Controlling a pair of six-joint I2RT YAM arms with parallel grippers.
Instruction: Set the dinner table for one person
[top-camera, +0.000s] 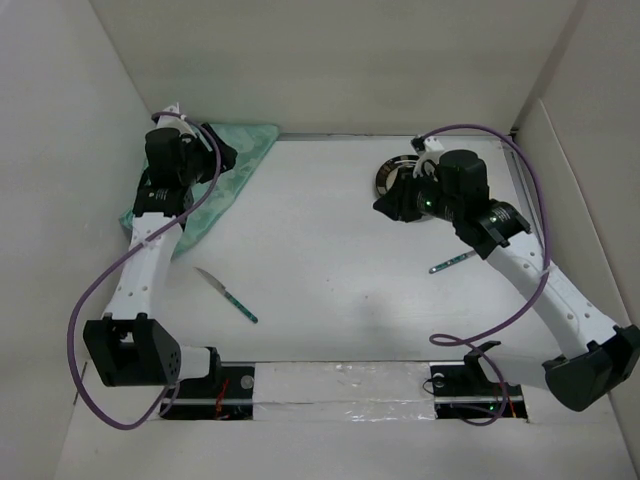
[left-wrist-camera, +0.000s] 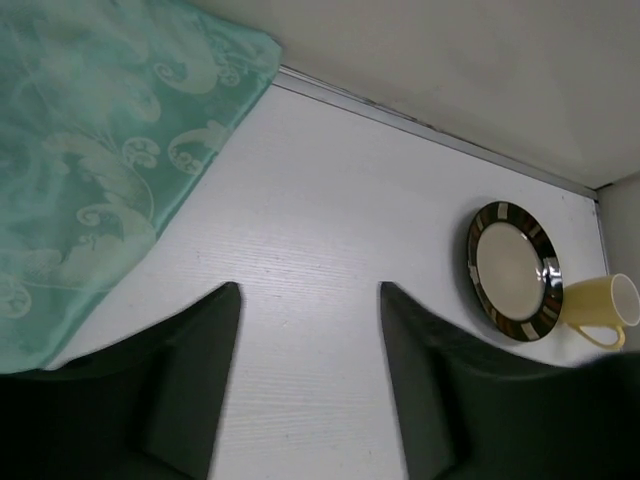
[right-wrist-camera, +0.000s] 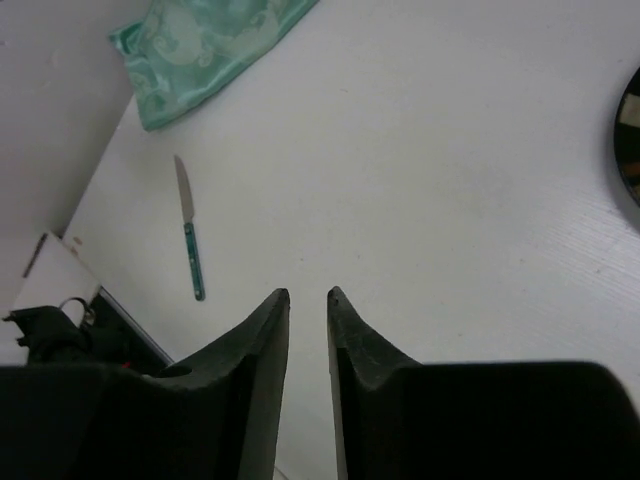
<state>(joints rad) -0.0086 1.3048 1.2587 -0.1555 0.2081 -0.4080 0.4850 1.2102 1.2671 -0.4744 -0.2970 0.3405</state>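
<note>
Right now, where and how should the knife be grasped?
Grip the knife by its teal handle, coming straight down with the left tool closing across the handle's narrow width. It lies flat on the table, apart from other things, so only its thin sides offer a pinch.

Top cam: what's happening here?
Table setting, nothing placed yet. Both grippers are empty. The left gripper hangs open at the edge of the green cloth in the far left corner of the dinner table. The right gripper, jaws narrowly apart, hovers near the plate at the far right. A yellow mug sits beside the plate. A knife lies near the left arm, and another teal-handled utensil lies by the right arm.
</note>
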